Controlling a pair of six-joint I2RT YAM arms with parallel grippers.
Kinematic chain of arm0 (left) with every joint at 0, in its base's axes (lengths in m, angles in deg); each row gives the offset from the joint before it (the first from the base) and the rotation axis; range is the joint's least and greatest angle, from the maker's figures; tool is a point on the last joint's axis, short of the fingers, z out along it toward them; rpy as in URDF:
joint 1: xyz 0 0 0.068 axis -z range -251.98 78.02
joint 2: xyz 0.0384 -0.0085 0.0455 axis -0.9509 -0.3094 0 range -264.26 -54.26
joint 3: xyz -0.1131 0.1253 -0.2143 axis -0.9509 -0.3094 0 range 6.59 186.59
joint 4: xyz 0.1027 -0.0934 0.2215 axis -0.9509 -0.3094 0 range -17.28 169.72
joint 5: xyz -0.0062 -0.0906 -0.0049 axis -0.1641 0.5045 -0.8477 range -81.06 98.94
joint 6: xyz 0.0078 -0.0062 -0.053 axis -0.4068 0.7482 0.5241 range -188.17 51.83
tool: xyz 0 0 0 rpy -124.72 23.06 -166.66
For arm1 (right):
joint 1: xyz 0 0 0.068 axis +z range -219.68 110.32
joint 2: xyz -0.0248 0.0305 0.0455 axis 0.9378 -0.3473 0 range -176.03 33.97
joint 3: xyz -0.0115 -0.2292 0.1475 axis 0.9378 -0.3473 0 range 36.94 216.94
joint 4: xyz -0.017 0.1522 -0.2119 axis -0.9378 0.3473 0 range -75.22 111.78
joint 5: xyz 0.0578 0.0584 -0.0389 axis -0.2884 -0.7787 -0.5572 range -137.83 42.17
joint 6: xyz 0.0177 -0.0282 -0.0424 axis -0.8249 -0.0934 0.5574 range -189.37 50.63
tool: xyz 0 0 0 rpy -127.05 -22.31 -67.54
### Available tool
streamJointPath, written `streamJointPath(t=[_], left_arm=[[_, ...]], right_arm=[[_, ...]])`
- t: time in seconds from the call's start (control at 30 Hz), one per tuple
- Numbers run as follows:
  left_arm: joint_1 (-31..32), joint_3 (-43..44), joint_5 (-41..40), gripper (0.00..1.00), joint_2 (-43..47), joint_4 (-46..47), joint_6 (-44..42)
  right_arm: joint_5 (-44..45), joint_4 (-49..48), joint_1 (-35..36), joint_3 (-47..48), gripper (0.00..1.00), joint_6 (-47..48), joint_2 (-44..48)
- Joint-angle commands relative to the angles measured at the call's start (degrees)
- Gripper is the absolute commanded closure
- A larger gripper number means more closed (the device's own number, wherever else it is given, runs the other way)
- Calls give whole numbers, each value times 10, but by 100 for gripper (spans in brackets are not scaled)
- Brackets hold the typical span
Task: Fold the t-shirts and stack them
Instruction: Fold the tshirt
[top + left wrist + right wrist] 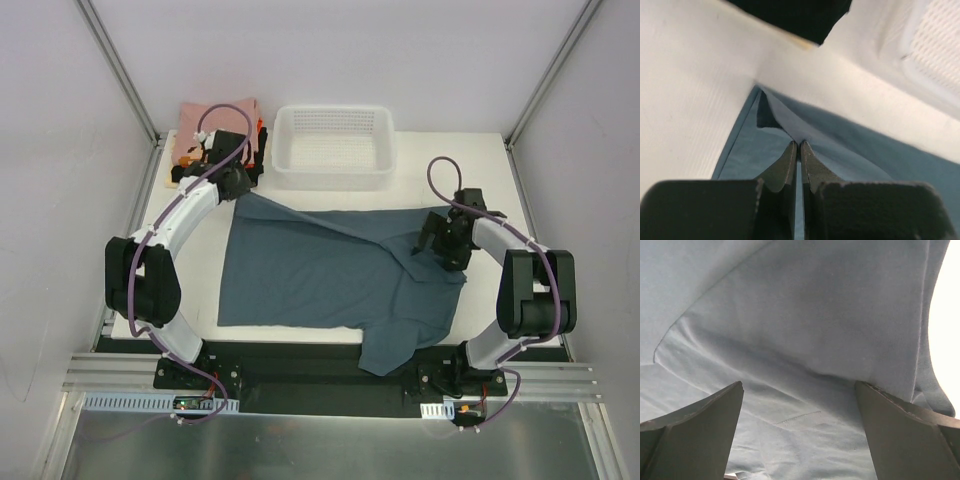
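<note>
The left gripper (797,144) is clenched on a far corner of the slate blue-grey t-shirt (320,270). A thin ridge of cloth is pinched between its closed fingertips, and the hem runs away below and behind them. This corner is judged to be held so that the edge can be drawn over for a first fold.

The right gripper (799,385) is released, its jaws are spread wide, and nothing is held in it. It is positioned just above the opposite side of the garment, with rumpled cloth and a stitched seam directly below the gap. This placement is judged to keep the open jaws low over the cloth, while the left gripper alone lays its corner down.

Between the two tools, the shirt is spread on the table (205,270), and one part lies over the edge nearest the arm bases. Beyond the left gripper, the folded t-shirts (215,118) are stacked with pink on top. The white mesh basket (330,172) is set just beside that stack, to the gripper's right.
</note>
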Motion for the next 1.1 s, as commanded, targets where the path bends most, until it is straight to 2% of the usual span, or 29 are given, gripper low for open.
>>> streamJointPath(t=[0.0,0.17,0.43,0.63,1.07], left_arm=[[-3,84,-35,100,-10,5,-65],[-4,92,-36,100,-12,6,-97],[-6,-45,-116,100,-12,27,-59],[-33,-83,-91,100,-22,27,-25],[-33,-176,-22,100,16,18,39]], right_arm=[[-23,-5,15,24,2,1,-17],[-21,-1,17,28,2,6,-25],[-22,3,19,35,2,11,-37],[-5,19,20,40,2,19,-39],[6,32,19,45,2,27,-37]])
